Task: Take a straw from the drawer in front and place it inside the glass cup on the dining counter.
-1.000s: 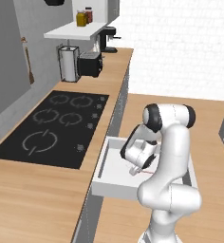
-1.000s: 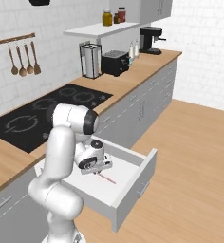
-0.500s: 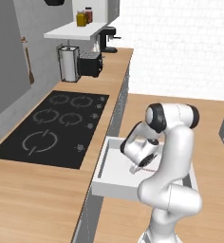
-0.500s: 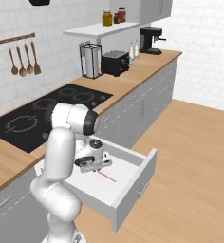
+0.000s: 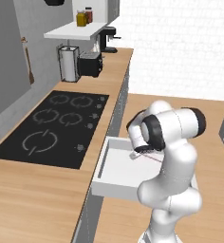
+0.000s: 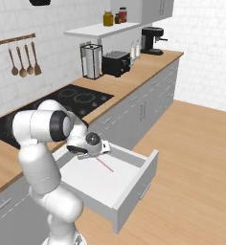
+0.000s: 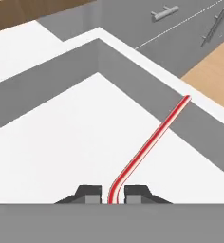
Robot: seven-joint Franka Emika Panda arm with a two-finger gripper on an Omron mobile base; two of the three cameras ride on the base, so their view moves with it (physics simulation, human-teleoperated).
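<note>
Claw (image 7: 111,194) pinches the straw (image 7: 147,144) over the open drawer (image 7: 61,147).

**Even, shadowless rendered light; soft, low-detail pictures**

Bright and flat throughout, with no visible lamp or window as a source. No cast shadows beneath the arm (image 5: 173,142) or inside the drawer (image 6: 112,179); only plain grey shading on the drawer's inner walls. No glare on the black cooktop (image 5: 52,126). Slightly blurred overall in both base views, with jagged edges on the straw (image 7: 147,147). Crisper up close in the hand view. No bending at the edges.
</note>
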